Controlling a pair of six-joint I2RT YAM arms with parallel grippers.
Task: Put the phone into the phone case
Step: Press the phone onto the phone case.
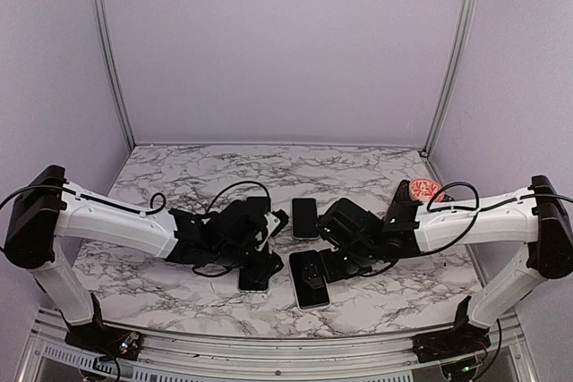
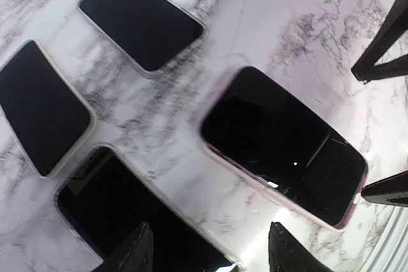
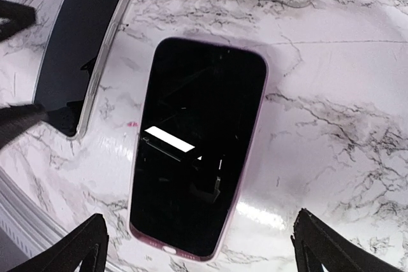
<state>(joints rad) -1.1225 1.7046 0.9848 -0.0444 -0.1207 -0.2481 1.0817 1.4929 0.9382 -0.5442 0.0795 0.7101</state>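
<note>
Marble table (image 1: 179, 297), near edge: the black-screened phone (image 3: 197, 148) sits in its pink-rimmed case (image 3: 182, 253), flat, long axis near-to-far, slightly skewed. Over it the right gripper (image 3: 201, 214) is spread wide, empty; the left gripper (image 2: 210, 224) is parted, empty. One clear-cased dark phone (image 3: 80, 49) lies alongside, another (image 1: 304, 217) beyond; bare marble shows rightward.

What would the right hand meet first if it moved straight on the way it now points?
Most likely the pink-cased phone, which lies flat on the table straight ahead of the open right hand. How far off it is remains unclear.
</note>
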